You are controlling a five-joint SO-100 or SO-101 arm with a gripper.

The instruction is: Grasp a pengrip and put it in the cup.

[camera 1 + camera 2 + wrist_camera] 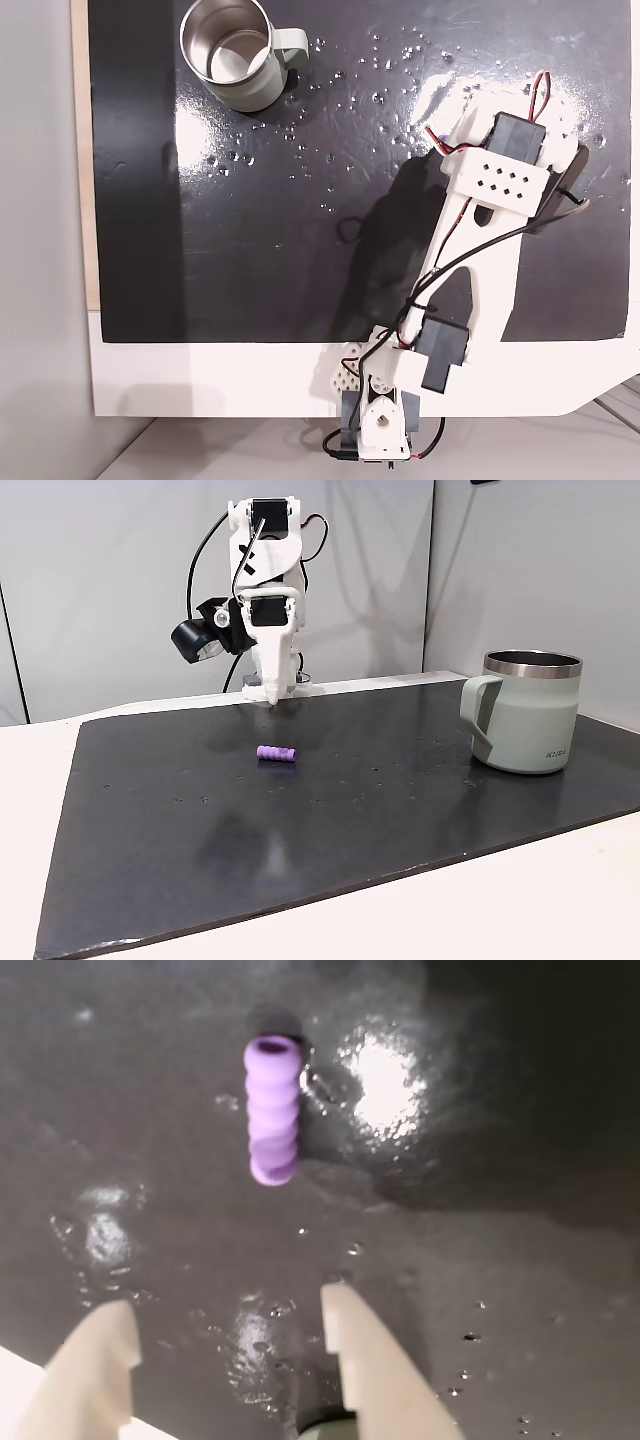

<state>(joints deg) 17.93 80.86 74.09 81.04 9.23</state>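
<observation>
The purple ridged pengrip (277, 752) lies on its side on the black mat, left of centre in a fixed view. In the wrist view the pengrip (273, 1110) lies lengthwise ahead of my gripper (225, 1305), clear of both white fingertips. The gripper (271, 694) is open and empty, pointing down just above the mat, roughly over the pengrip. The sage-green cup (525, 725) stands upright far to the right with its handle facing left. From above, the cup (240, 55) sits at the mat's top left and its steel inside is empty.
The black mat (300, 250) is wet and shiny, with water droplets (400, 60) scattered over its upper part. My white arm (470, 250) reaches across the mat's right side from its base (380, 420) at the bottom edge. The white tabletop borders the mat.
</observation>
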